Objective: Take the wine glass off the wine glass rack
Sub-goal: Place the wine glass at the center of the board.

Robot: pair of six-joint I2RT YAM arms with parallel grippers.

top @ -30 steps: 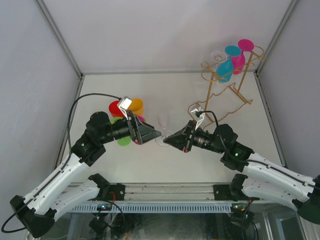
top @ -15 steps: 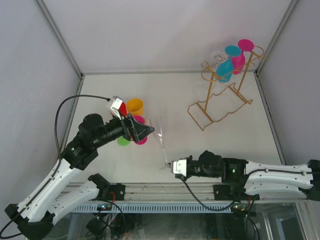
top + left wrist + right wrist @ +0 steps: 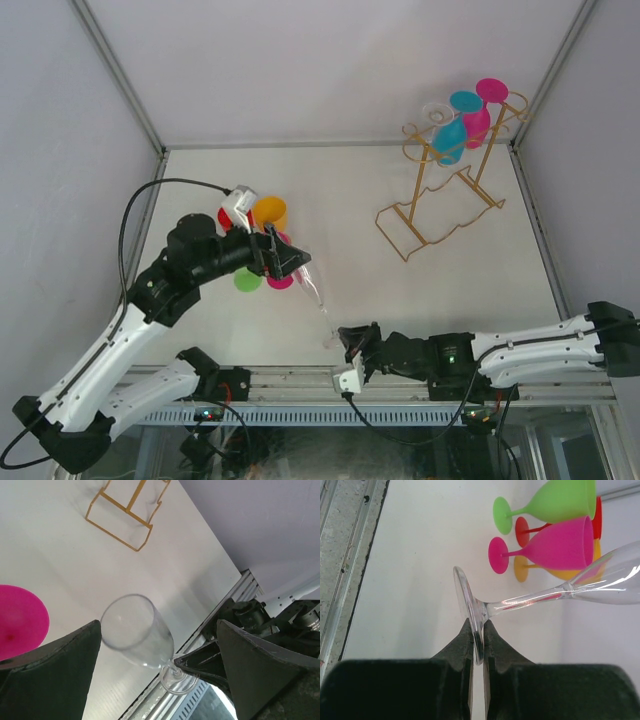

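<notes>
Right hand (image 3: 477,628) pinches clear wine glass (image 3: 610,580) over white table (image 3: 420,555).

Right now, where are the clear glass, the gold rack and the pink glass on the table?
clear glass (image 3: 137,632), left wrist view, its bowl
gold rack (image 3: 136,495), left wrist view, its stem
pink glass (image 3: 560,547), right wrist view, its bowl

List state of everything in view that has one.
Clear stemmed wine glass: in the air, tilted, held by its foot.
Right gripper: shut on that foot.
Left gripper: open, glass bowl between its fingers.
Gold wire wine glass rack: upright, cyan glass and magenta glass hanging on it.
Four coloured goblets: standing upright, clustered.
</notes>
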